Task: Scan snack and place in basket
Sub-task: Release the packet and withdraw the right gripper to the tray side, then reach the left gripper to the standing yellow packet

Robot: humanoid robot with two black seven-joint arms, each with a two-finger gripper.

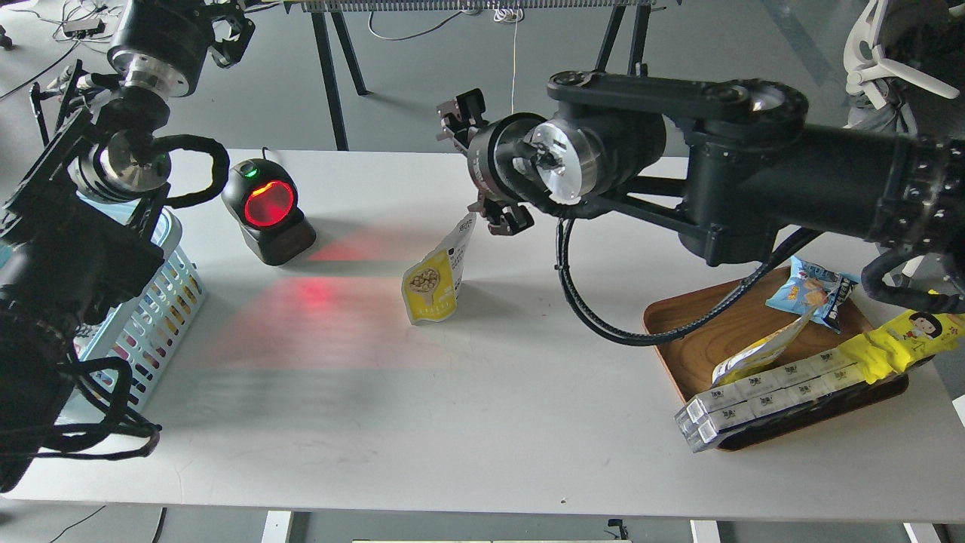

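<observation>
The snack (435, 280), a yellow-and-white pouch with a nut picture, stands on the white table (452, 407), leaning slightly, to the right of the scanner. My right gripper (473, 169) is open and empty, raised above and just right of the pouch, apart from it. The light-blue basket (170, 298) sits at the table's left edge, mostly hidden behind my left arm. My left gripper (230, 29) is high at the top left, dark and seen end-on.
A black scanner (268, 211) with a red glowing window stands at the back left and casts red light on the table. A brown wooden tray (701, 339) at the right holds a blue packet (814, 290), a long yellow wrapper (901, 339) and white boxes (761, 398).
</observation>
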